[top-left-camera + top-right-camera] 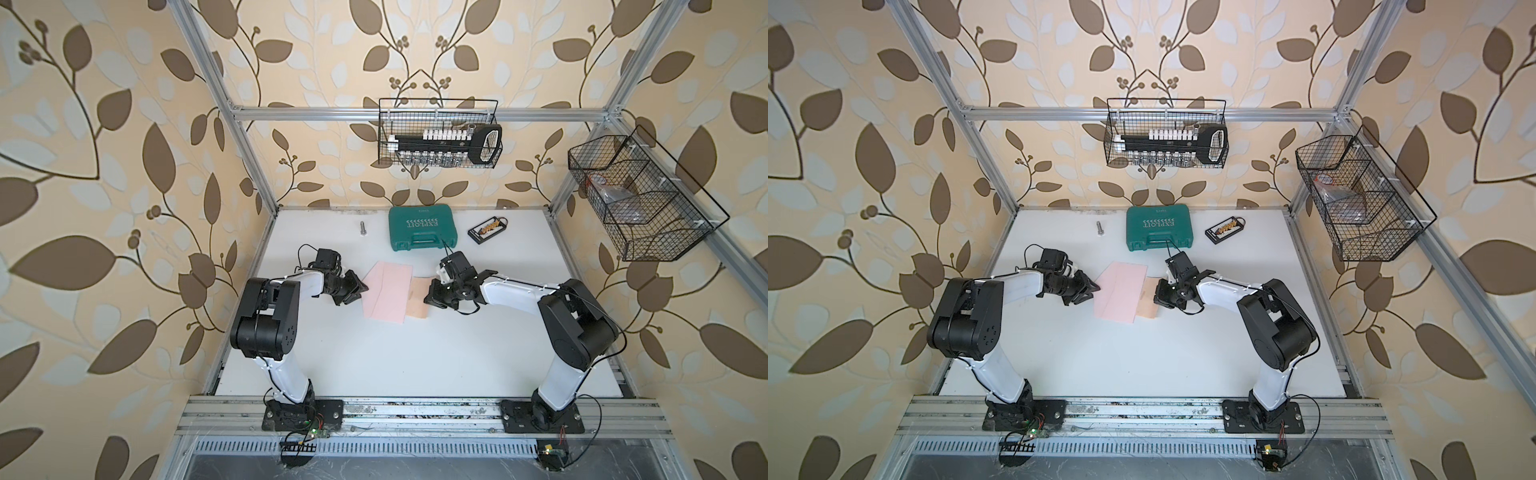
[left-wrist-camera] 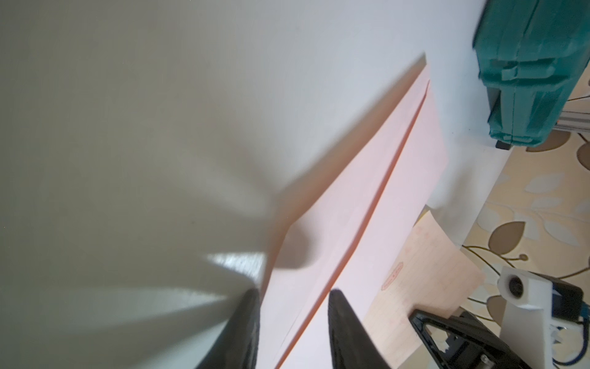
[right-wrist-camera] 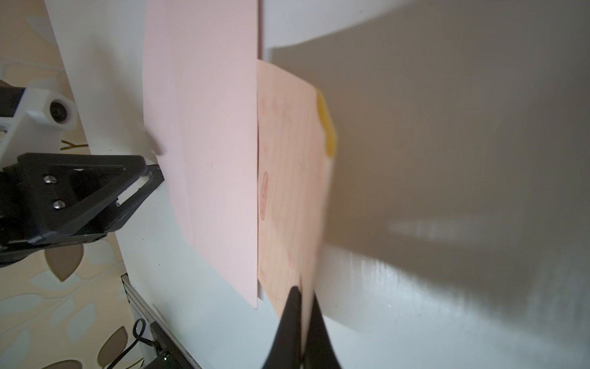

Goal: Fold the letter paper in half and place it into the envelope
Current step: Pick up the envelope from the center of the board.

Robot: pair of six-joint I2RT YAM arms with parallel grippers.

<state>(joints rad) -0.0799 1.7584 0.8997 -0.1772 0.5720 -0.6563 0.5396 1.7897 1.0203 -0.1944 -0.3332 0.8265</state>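
A white table [image 1: 374, 361] holds two robot arms facing each other, with a green tool case [image 1: 422, 228] behind them. Between the arms lies the pink envelope [image 1: 384, 293]. The folded letter paper [image 1: 417, 301] juts from the envelope's side nearest the right arm, partly covered by it. The right gripper [image 3: 305, 292] is clamped on the paper's outer edge. The left gripper [image 2: 293, 297] has its jaws apart, straddling the envelope's opposite edge. This looks like the insertion step. Next, the left should pin the envelope while the right slides the paper deeper.

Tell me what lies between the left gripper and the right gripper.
The envelope lies there, and the letter paper juts out past its edge toward the right gripper, as both top views show.
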